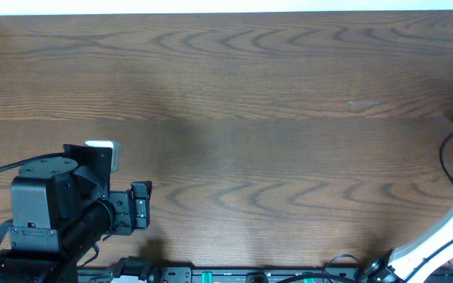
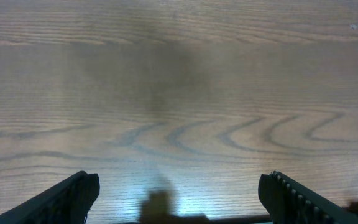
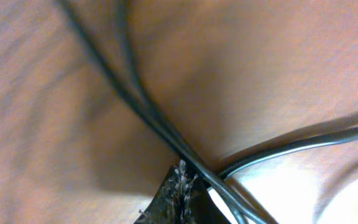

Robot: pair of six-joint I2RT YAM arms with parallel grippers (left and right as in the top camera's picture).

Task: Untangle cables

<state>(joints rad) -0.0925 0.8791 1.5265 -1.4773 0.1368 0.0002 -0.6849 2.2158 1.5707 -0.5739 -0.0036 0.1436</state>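
Two thin black cables [image 3: 138,102] run side by side from the top left of the right wrist view down to the lower right. A third black cable [image 3: 303,144] curves off to the right. My right gripper [image 3: 182,186] is shut, its tip touching the pair of cables on their left side; nothing shows in the seam between the fingers. In the overhead view a thin black cable loop [image 1: 444,159] shows beside my right gripper at the right edge. My left gripper [image 2: 179,199] stands open over bare wood at the front left [image 1: 141,206], far from the cables.
The wooden table [image 1: 242,94] has its far edge along the top and a front rail with hardware [image 1: 211,275] along the bottom. The right arm's white link [image 1: 439,240] slants in from the lower right. The left arm's black body [image 1: 42,200] fills the lower left.
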